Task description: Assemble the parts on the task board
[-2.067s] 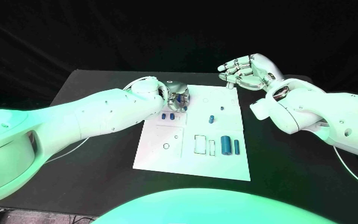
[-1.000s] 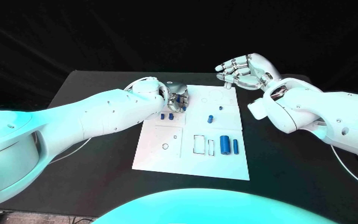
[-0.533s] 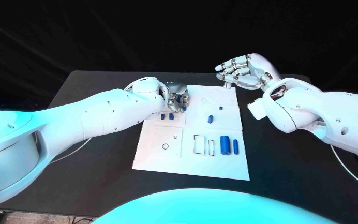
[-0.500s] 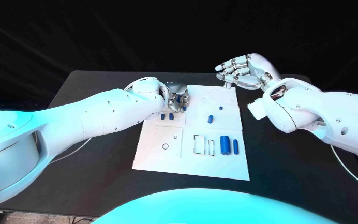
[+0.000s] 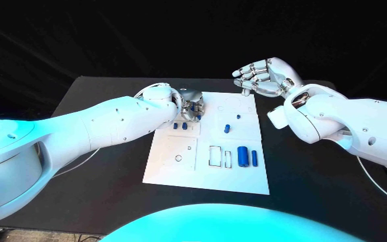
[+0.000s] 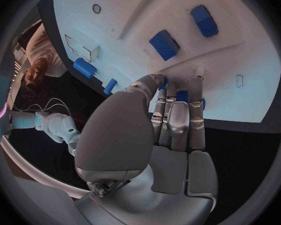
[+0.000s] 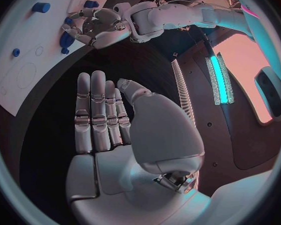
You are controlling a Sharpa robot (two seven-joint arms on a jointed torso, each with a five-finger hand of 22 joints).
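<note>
Over the far left of your task board (image 5: pixel 206 166), the left hand (image 5: pixel 192 107) is held low with its fingers (image 6: pixel 178 107) bunched around a blue part (image 6: pixel 182 96). Off the board's far right corner, your right hand (image 5: pixel 264 77) hovers holding nothing, fingers straight and side by side

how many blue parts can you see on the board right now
6 visible: two small blocks beside the left hand, one peg mid-board with a tiny one just beyond it, two cylinders at the near right. The left hand's fingers may hide another.
</note>
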